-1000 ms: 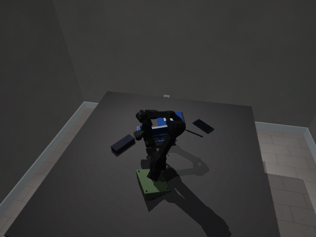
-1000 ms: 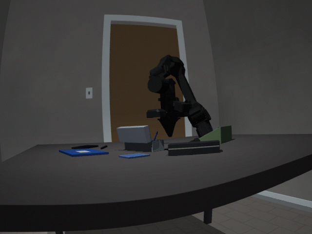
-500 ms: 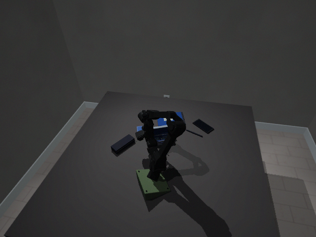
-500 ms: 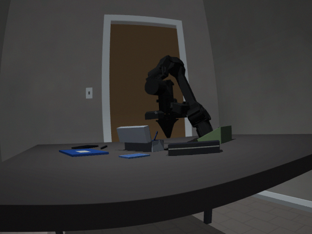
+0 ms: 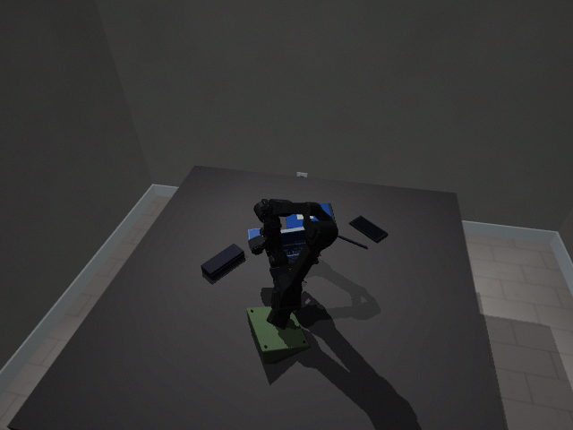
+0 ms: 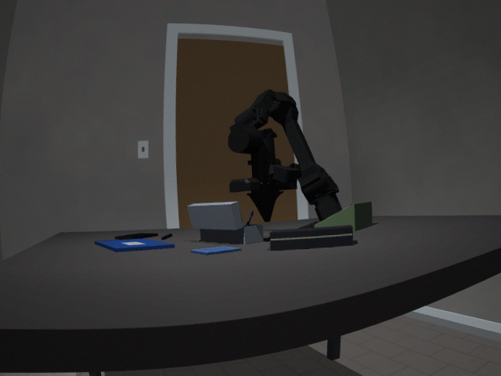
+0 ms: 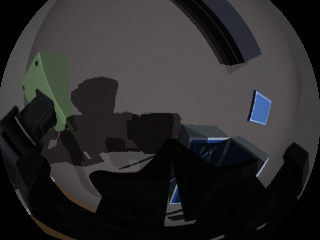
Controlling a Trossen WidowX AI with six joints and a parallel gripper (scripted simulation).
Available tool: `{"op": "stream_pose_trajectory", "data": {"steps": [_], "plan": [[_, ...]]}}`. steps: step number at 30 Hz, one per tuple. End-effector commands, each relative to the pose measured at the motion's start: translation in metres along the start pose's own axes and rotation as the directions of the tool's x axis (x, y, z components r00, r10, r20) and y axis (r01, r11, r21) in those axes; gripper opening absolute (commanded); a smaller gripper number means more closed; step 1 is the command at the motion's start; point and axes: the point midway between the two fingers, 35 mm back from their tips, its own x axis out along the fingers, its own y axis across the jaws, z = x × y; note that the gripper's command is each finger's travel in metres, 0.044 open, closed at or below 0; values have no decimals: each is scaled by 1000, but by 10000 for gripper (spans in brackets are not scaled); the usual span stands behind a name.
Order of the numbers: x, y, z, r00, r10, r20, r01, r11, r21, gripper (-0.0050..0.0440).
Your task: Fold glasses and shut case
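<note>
The gripper, jaws closed on nothing, hangs point-down just above the open case near the middle of the surface. The glasses look half-folded; judging so, the next move is nudging the raised arm flat

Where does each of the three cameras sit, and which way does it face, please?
Top: high behind the green base plate, looking down the black arm.
Exterior: low at the table's far edge, facing the arm, the open grey glasses case and the door.
Wrist: on the arm, looking down past the shut gripper.
All three share the case and base plate.
</note>
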Motion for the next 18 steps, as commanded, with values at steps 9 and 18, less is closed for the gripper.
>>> {"op": "stream_pose_trajectory", "data": {"steps": [9,18], "plan": [[-2,-1,-8,1000,-9,-3,9,1000,2,0],[-2,-1,-14,1000,-9,-3,9,1000,2,0]]}}
